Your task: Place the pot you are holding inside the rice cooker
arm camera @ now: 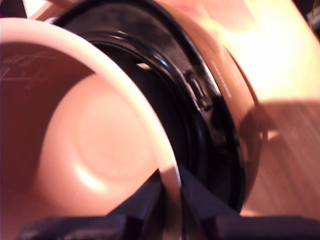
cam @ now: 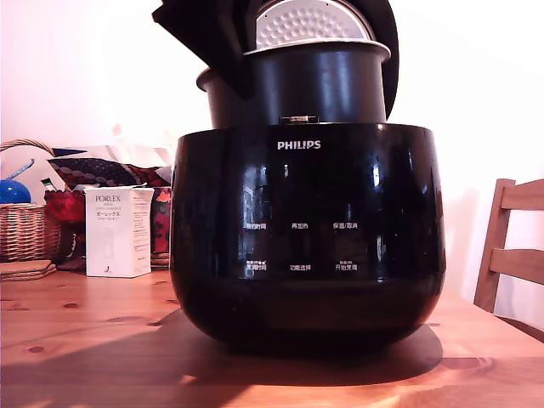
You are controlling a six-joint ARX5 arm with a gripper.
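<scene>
Your gripper [arm camera: 170,200] was clamped on the pot's [cam: 310,85] rim; the pot sat tilted, partly lowered into the rice cooker [cam: 308,238], lid open behind.

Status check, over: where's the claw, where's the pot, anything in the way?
Claw shut on rim of glossy black round metal pot. Pot partway above open black PHILIPS rice cooker, not seated. Dimpled silver lid raised behind; nothing blocking.

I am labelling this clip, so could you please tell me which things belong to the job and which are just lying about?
Job: pot, rice cooker, gripper with jaws clamped on the pot's rim.

Lying about: white PORLEX box, wicker basket, wooden chair.
</scene>
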